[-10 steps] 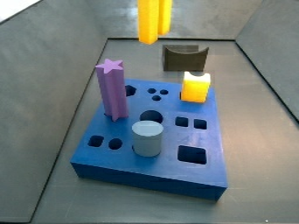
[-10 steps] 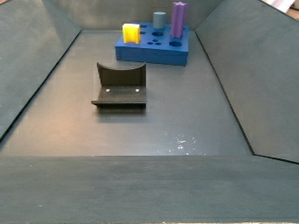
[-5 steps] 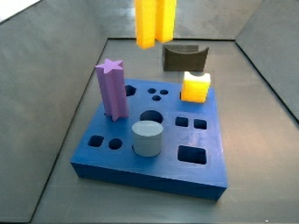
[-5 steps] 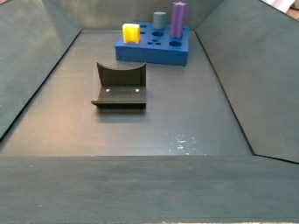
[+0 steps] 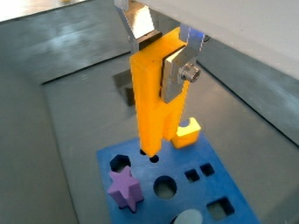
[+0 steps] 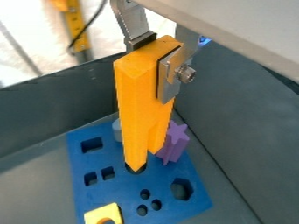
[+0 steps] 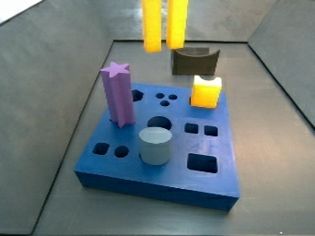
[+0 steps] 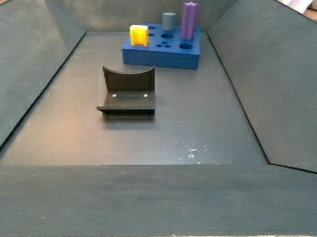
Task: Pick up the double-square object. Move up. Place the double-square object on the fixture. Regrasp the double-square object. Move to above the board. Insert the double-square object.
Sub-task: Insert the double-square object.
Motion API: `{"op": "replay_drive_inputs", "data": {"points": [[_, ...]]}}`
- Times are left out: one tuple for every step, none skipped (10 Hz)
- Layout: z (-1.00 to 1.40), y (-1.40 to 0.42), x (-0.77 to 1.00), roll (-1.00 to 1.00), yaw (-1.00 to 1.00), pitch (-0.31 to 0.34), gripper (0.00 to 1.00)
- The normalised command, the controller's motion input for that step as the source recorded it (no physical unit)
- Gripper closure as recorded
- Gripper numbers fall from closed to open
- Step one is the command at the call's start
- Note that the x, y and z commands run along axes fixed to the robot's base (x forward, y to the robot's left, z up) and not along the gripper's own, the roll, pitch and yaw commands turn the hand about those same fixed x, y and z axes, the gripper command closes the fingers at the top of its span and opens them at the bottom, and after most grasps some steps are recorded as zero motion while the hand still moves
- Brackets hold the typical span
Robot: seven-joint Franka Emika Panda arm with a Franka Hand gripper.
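Note:
The double-square object [image 5: 156,105] is a tall orange-yellow peg that hangs upright in my gripper [image 5: 160,52], which is shut on its upper end. Both wrist views show it, with the gripper [image 6: 158,57] on the peg [image 6: 140,114]. It hangs high above the blue board [image 5: 176,157], whose holes show below it [image 6: 193,162]. In a side view only the peg's two bars [image 7: 165,26] show at the top edge, above the far end of the board [image 7: 154,189]. The gripper is out of both side views. The dark fixture [image 7: 194,61] stands beyond the board, bare [image 8: 128,90].
On the board stand a purple star-topped post [image 7: 118,92], a grey cylinder [image 7: 154,146] and a stubby yellow block [image 7: 205,89]. Grey sloping walls enclose the floor. In a side view the board [image 8: 168,60] sits at the far end.
The peg has turned about its upright axis: its two bars now show apart with a gap between them. It has also come down slightly.

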Motion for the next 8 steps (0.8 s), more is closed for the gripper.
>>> {"op": "replay_drive_inputs", "data": {"points": [[0.0, 0.0, 0.03, -0.02, -1.0, 0.0, 1.0], [0.0, 0.0, 0.13, -0.04, -0.94, 0.0, 1.0], [0.0, -0.06, 0.51, -0.05, -0.59, 0.0, 1.0], [0.0, -0.17, 0.64, -0.04, -0.44, 0.0, 1.0], [0.0, -0.12, 0.44, 0.0, -0.33, 0.027, 1.0], [-0.07, -0.04, 0.0, 0.0, 0.0, 0.0, 1.0], [-0.29, -0.29, 0.64, 0.0, -0.34, 0.0, 1.0], [-0.25, -0.25, 0.57, 0.0, -0.47, 0.0, 1.0]]}}
